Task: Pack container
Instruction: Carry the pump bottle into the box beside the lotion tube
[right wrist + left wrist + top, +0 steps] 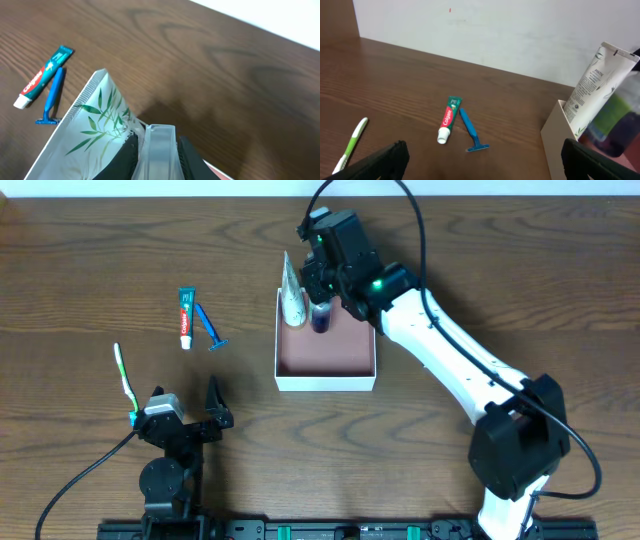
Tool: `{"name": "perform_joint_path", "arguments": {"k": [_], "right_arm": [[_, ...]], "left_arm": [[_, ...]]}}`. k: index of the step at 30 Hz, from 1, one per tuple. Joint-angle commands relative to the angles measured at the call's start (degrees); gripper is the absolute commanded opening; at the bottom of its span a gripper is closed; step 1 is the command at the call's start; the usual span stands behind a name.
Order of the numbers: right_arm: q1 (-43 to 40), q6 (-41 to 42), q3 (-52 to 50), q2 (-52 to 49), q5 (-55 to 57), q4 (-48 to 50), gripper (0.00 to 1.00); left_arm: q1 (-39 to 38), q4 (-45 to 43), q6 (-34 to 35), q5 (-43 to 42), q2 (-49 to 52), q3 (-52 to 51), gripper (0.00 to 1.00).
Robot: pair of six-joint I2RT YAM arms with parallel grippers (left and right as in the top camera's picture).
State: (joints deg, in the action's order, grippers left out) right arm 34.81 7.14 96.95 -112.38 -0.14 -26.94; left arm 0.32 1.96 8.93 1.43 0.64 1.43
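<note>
White-walled and reddish-brown inside, the container [326, 384] is pictured mid-bench, its floor largely bare. A leaf-printed tube [292, 298] is propped in its far left corner. Just beside the tube, at the container's far wall, a dark purple bottle [320, 322] is clamped in the right hand [321, 307]. Left of the container, a toothpaste tube [185, 317], a blue razor [211, 327] and a toothbrush [125, 378] are laid on the bench [90, 260]. The left hand [218, 409], left of the container's near corner, is spread wide and empty.
</note>
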Motion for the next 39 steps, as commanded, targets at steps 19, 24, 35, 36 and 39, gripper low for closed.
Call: {"name": "perform_joint_path", "arguments": {"k": [19, 24, 35, 36, 39], "right_arm": [[1.75, -1.01, 0.42, -3.82, 0.15, 3.58, 0.01], [2.21, -0.24, 0.42, -5.01, 0.61, 3.78, 0.01], [3.26, 0.55, 0.42, -5.73, 3.23, 4.48, 0.05], [3.26, 0.52, 0.42, -5.73, 3.23, 4.46, 0.08], [3.26, 0.52, 0.42, -5.73, 3.23, 4.46, 0.25]], "left_arm": [[0.31, 2.12, -0.76, 0.28, -0.04, -1.2, 0.98], [0.31, 2.12, -0.76, 0.28, -0.04, -1.2, 0.98], [0.31, 2.1, -0.76, 0.28, -0.04, -1.2, 0.98], [0.31, 2.12, -0.76, 0.26, -0.04, -1.2, 0.98], [0.31, 2.12, -0.76, 0.28, -0.04, -1.2, 0.98]]}}
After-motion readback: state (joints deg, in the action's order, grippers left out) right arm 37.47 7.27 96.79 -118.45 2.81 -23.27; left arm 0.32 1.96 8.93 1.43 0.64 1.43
